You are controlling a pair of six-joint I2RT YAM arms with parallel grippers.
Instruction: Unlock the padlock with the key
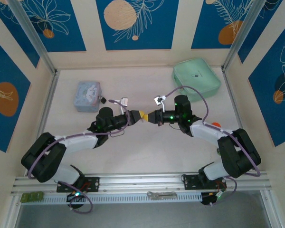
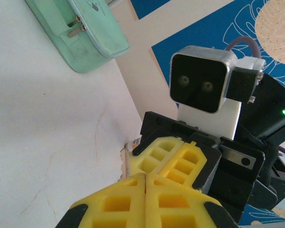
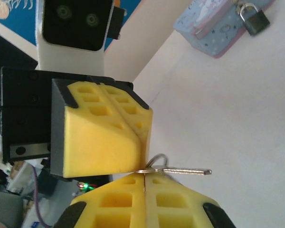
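Meeting tip to tip above the pale worktop (image 1: 147, 156) ringed by blue leaf-print wall panels (image 1: 133, 23), both arms' jaws are pressing shut with the key (image 3: 180, 170) jutting from their junction, held by which I cannot tell, while the padlock (image 3: 253, 20) is hanging from the blue tin (image 3: 213, 28).

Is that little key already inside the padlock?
No, the key sticks out sideways where the shut right gripper meets the left one, while the padlock hangs apart on the blue tin.
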